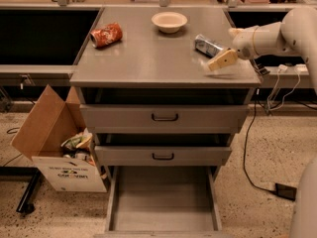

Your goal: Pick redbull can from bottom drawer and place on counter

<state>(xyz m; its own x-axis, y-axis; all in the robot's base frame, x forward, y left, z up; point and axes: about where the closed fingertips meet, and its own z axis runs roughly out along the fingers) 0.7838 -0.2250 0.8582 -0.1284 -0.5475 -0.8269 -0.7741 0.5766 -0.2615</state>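
The redbull can [207,45] lies on its side on the right part of the counter [148,58]. My gripper [222,49] reaches in from the right at the can's right end, just above the counter. It is open, with one tan finger [222,60] in front of the can and the other behind it. The can rests on the counter, and I cannot tell whether a finger touches it. The bottom drawer [163,202] is pulled out at the foot of the cabinet, and its floor is bare.
A red-orange soda can [106,34] lies at the counter's left and a cream bowl [169,21] at its back. The two upper drawer fronts [164,117] are nearly closed. An open cardboard box [55,143] of trash stands at the left. Cables [252,148] run over the floor at the right.
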